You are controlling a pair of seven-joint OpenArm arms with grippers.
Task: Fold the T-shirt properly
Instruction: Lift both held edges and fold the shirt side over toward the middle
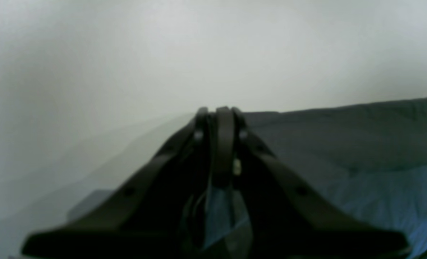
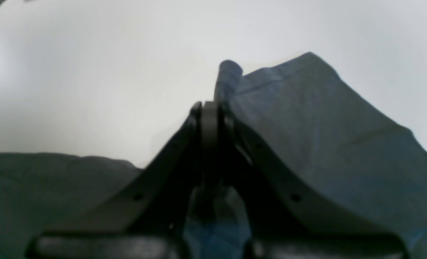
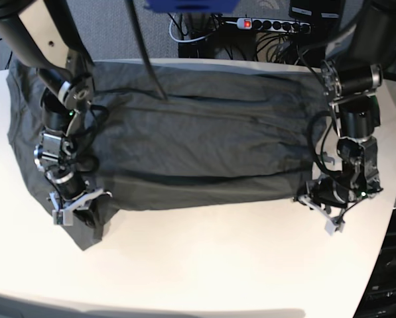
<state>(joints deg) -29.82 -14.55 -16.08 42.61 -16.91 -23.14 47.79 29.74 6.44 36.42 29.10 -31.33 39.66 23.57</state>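
You'll find no readable writing on the T-shirt spread over the desk. Both sets of fingers, left and right, are clamped on its near hem.

Even, bright overhead light; the white surface glares mildly. Both wrist views are soft and blurred, dark in the foreground; the base view is sharp.

T-shirt lying spread across the tabletop, reaching toward its back edge. Right gripper sitting at the shirt's front corner on the base view's left; left gripper at the front corner on that view's right.
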